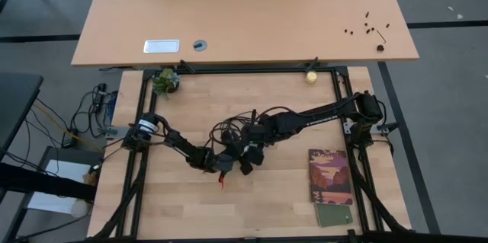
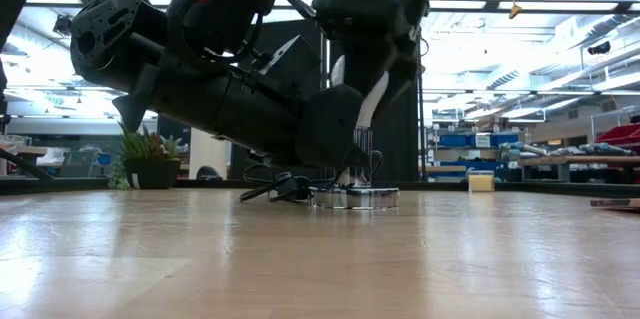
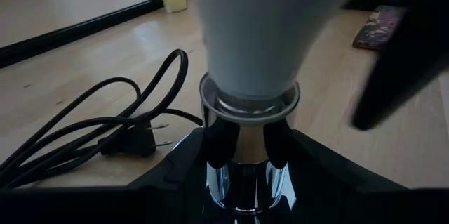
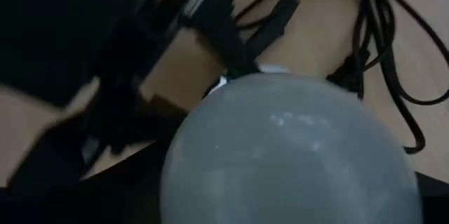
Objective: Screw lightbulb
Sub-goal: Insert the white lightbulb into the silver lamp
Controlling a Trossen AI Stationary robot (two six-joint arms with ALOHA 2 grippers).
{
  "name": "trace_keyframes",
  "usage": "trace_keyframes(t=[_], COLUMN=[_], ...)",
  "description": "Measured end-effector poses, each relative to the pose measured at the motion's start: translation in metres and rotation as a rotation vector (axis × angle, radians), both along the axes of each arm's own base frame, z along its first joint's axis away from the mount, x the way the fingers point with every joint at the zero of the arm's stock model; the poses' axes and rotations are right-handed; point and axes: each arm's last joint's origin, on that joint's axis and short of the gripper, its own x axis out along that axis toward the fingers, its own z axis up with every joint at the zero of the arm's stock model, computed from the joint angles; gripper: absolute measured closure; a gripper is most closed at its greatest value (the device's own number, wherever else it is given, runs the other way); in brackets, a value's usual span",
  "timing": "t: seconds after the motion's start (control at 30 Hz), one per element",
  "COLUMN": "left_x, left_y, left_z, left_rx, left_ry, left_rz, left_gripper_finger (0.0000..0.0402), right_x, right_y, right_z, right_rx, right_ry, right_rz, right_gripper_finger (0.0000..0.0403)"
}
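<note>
Seating the lightbulb [image 3: 249,34] in its chrome socket [image 3: 247,175].
Left gripper [image 3: 245,147] clamps the socket; right gripper [image 1: 249,159] above the bulb, finger state unclear.

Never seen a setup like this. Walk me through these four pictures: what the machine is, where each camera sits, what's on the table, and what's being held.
It is a robot with two dark arms at a wooden table. One camera looks straight down, one sits at table height, and one rides on each wrist. In the middle, the left gripper clamps the shiny socket, steadying it. The white lightbulb stands upright in that socket, and the right gripper is over the bulb, its fingers around it but seemingly loosening. A black cord trails beside the socket. Elsewhere lie a booklet, a small potted plant and a yellowish candle in a glass.
</note>
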Motion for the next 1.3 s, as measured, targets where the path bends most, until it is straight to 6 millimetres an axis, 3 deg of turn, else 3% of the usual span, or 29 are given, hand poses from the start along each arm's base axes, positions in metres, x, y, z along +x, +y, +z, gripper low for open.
trace_keyframes(t=[0.47, 1.03, 1.3], left_x=[0.000, 0.000, -0.001], left_y=[0.000, 0.000, 0.000], left_z=[0.000, -0.001, -0.001], left_rx=[-0.004, -0.003, -0.003], left_ry=[0.001, 0.007, 0.010], left_rz=[0.001, -0.003, -0.002], left_gripper_finger=[0.0233, 0.0233, 0.0233], right_x=[0.000, 0.017, 0.019], right_y=[0.000, -0.016, -0.018], right_z=[0.011, 0.018, 0.058], right_rx=[-0.100, -0.109, -0.134], right_ry=[0.031, -0.131, -0.147], right_rz=[0.260, 0.257, 0.292], right_gripper_finger=[0.0075, 0.0076, 0.0082])
